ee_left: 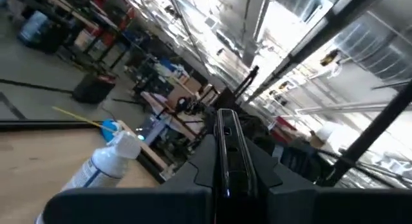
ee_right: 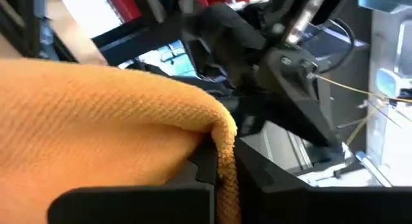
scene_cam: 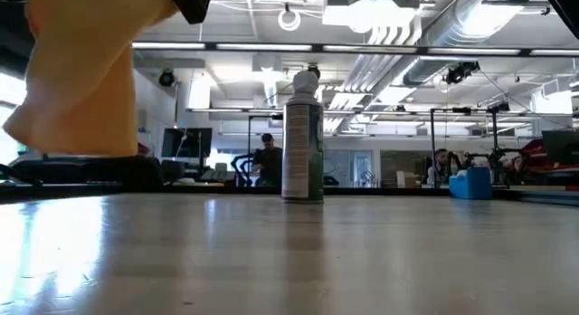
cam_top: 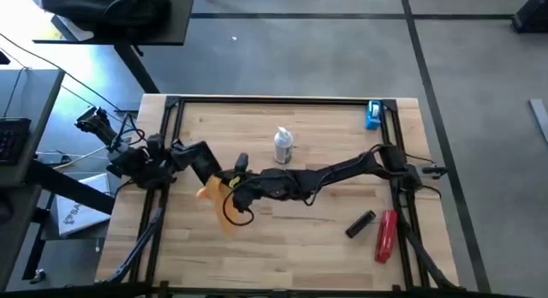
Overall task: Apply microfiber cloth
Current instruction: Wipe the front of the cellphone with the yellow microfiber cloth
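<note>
Pinching the soft orange-yellow microfiber cloth (ee_right: pixel 109 121) aloft at table-centre-left, the right gripper (cam_top: pixel 233 195) meets the left gripper (cam_top: pixel 224 175), clamped on a black object (ee_left: pixel 228 153), so wiping comes next.

The worktop (cam_top: pixel 282 247) is a pale wooden butcher-block slab inside a dark metal frame. A white spray bottle (cam_top: pixel 283 146) stands upright near its middle toward the far edge, and a blue object (cam_top: pixel 374 115) sits in the far right corner. Near the right front lie a small black object (cam_top: pixel 360 223) and, just beside it toward the right edge, a long red tool (cam_top: pixel 386 235), both flat on the wood.
</note>
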Available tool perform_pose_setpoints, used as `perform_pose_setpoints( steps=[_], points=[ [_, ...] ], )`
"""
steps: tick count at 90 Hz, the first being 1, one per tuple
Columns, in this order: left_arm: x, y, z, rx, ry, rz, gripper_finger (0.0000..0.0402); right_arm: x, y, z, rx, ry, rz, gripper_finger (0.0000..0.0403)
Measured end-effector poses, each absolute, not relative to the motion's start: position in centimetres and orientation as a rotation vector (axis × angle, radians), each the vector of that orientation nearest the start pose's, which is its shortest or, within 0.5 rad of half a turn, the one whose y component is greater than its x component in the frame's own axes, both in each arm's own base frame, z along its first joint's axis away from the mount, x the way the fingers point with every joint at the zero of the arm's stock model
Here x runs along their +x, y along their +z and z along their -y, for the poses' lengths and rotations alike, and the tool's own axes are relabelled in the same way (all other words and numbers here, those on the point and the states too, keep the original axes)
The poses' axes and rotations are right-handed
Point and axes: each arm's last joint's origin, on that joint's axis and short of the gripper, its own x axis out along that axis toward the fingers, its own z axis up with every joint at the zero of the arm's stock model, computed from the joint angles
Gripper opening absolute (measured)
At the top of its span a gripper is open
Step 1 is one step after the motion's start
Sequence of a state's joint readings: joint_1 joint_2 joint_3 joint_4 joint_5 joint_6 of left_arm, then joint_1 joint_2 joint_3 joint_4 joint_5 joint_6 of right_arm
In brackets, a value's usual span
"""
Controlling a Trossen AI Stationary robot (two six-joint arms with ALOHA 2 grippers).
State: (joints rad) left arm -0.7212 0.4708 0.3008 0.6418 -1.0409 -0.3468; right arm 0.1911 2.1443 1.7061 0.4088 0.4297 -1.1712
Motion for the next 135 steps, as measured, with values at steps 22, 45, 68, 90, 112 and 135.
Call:
perform_pose_setpoints(
  steps=[22,45,68,90,112,135],
  points=[
    [10.4,27.5,5.9,-0.742,0.207,0.338,0.0012,49.9,28.6,-7.3,-1.263,-0.286,-0.082,0.0000],
    [10.6,27.2,6.3,-0.740,0.147,0.314,0.0012,49.9,29.0,-7.0,-1.218,-0.267,-0.038,0.0000],
    [9.2,27.8,5.4,-0.664,0.196,0.334,0.0012,49.4,26.1,-9.9,-0.993,-0.056,-0.218,0.0000],
    [9.0,27.8,5.6,-0.668,0.154,0.309,0.0012,47.6,22.1,-10.5,-0.762,-0.096,-0.635,0.0000],
    [10.8,25.5,7.5,-0.653,0.135,0.162,0.0012,46.3,19.2,-10.3,-0.436,-0.183,-0.845,0.0000],
    [13.0,22.6,9.7,-0.717,0.190,0.038,0.0012,44.9,18.0,-11.2,-0.120,-0.251,-0.968,0.0058]
  ],
)
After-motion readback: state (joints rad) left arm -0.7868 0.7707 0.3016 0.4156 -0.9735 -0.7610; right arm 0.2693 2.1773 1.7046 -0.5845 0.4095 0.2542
